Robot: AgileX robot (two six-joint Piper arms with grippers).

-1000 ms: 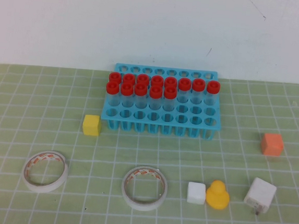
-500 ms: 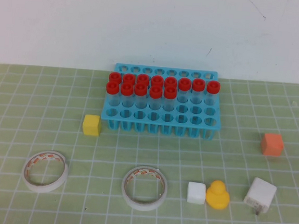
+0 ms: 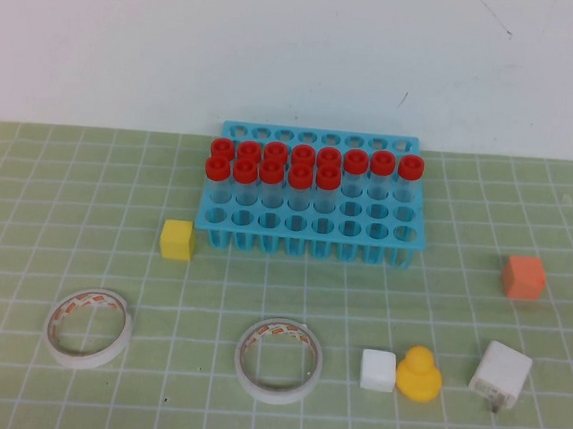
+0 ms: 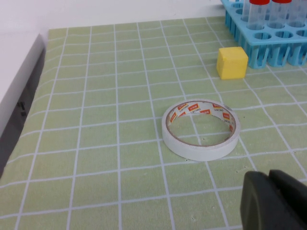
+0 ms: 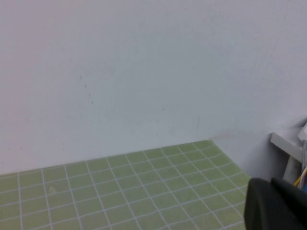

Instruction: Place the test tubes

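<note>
Thirteen tubes [image 3: 303, 157] in rack [image 3: 309, 240], left gripper [image 4: 269, 191] near tape roll [image 4: 199, 151], right gripper [image 5: 272, 201] near wall [image 5: 120, 72] (all fingers [image 4: 290, 203] together)

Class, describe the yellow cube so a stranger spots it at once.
Find the blue test-tube rack on the green mat. The yellow cube sits just off its front left corner, beyond the left tape roll near the left gripper; the right gripper faces the wall. No other cube here is yellow.

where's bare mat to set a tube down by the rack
Free: mat left of the rack, and between rack and orange cube. Crowded: front row from left tape roll to white block. The left gripper sits by that roll, right gripper faces the wall, jaws shut.
</note>
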